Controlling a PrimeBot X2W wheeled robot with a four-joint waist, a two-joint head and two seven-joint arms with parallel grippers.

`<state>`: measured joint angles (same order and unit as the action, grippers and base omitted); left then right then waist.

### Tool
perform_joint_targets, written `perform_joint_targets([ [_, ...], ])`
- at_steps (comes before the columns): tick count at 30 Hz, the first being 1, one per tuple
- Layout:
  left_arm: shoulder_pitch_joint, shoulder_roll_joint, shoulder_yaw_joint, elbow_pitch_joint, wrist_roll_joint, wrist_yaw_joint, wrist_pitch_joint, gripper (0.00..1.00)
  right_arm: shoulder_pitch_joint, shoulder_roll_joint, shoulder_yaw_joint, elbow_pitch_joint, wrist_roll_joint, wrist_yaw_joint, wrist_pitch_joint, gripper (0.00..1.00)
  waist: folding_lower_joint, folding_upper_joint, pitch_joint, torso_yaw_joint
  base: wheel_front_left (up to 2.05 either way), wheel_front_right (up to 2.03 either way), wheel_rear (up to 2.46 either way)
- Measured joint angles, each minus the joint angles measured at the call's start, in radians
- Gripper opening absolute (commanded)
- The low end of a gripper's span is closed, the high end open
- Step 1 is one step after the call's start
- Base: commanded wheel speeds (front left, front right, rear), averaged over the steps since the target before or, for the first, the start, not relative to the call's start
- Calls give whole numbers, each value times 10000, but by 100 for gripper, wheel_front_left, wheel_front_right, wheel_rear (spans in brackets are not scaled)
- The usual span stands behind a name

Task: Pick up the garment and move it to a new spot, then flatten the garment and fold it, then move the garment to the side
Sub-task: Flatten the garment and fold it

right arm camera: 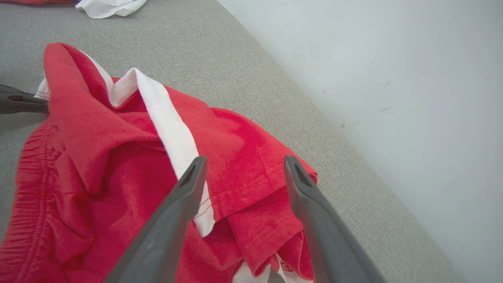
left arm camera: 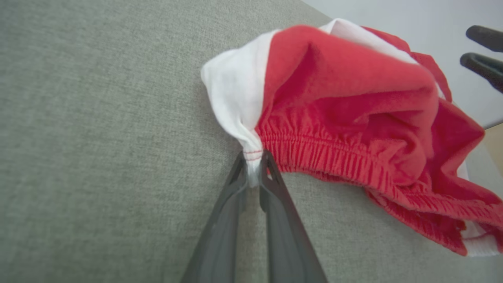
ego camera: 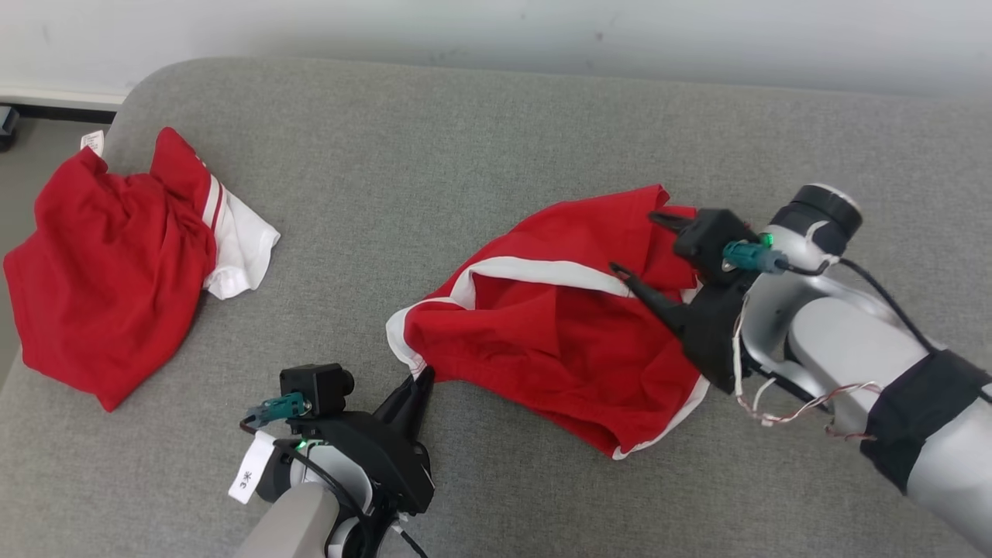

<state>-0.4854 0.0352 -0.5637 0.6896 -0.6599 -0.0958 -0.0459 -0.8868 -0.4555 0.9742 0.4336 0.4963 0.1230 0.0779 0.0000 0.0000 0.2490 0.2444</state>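
you have a wide grey padded surface [ego camera: 496, 132] spread in front of you, with a pale wall [ego camera: 542, 31] behind its far edge. the garment [ego camera: 558, 341], red shorts with white side stripes and a gathered waistband, lies crumpled on that surface right of the middle, partly bunched up. a second red and white garment [ego camera: 101, 287] sits in a heap well apart at the far left, near the surface's edge. your right tool [ego camera: 635, 242] hangs over the garment's far right part with its two fingers spread apart and nothing gripped between them; in the right wrist view they straddle a white stripe and a folded red hem. your left tool [ego camera: 424, 377] is clamped on the garment's white corner at the near left end of the waistband, the cloth pinched right at the fingertips [left arm camera: 272, 184].
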Motion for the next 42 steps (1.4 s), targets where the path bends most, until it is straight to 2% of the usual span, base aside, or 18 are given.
perform_joint_targets([
  [5, 10, 6, 6, 136, 0, 0, -86, 0, 432, 196, 261, -186, -58, 4, -249, 100, 0, 0, -105, -137, 0, 0, 0],
  [12, -10, 8, -267, 48, -58, 0, -163, 0, 775, 84, 330, 184, -148, -79, -259, 100, 0, -1, -22, -184, 0, 0, 0],
  [19, -206, 4, -639, -67, -454, 50, -240, 0, 529, -6, 228, 550, -320, -313, -290, 100, 0, 0, 204, 7, 0, 0, 0],
  [28, -319, -27, -731, 42, -579, 77, -351, 0, 457, 186, 437, 913, -412, -299, -355, 100, 0, -1, 306, 251, 0, 0, 0],
  [29, -321, -27, -746, 54, -623, 79, -355, 0, 422, 194, 479, 936, -426, -286, -357, 82, 0, -1, 307, 264, 0, 0, 0],
  [30, -330, -27, -779, 79, -633, 88, -385, 0, 383, 221, 516, 989, -428, -263, -360, 44, 0, 0, 304, 286, 0, 0, 0],
  [31, -337, -29, -792, 96, -640, 88, -387, 0, 383, 247, 531, 1039, -445, -263, -393, 24, 0, -1, 299, 291, 0, 0, 0],
  [32, -346, -29, -805, 119, -640, 88, -395, 0, 383, 270, 552, 1087, -495, -263, -399, 0, 0, -1, 293, 294, 0, 0, 0],
  [39, -366, -35, -790, 445, -690, 167, -585, 0, 375, 332, 447, 1373, -495, -263, -616, 0, 0, 0, 110, 229, 0, 0, 0],
  [42, -405, 2, -608, 545, -652, 380, -899, 0, 267, 420, 84, 1438, -420, -456, -880, 0, 0, 0, -16, 158, 0, 0, 0],
])
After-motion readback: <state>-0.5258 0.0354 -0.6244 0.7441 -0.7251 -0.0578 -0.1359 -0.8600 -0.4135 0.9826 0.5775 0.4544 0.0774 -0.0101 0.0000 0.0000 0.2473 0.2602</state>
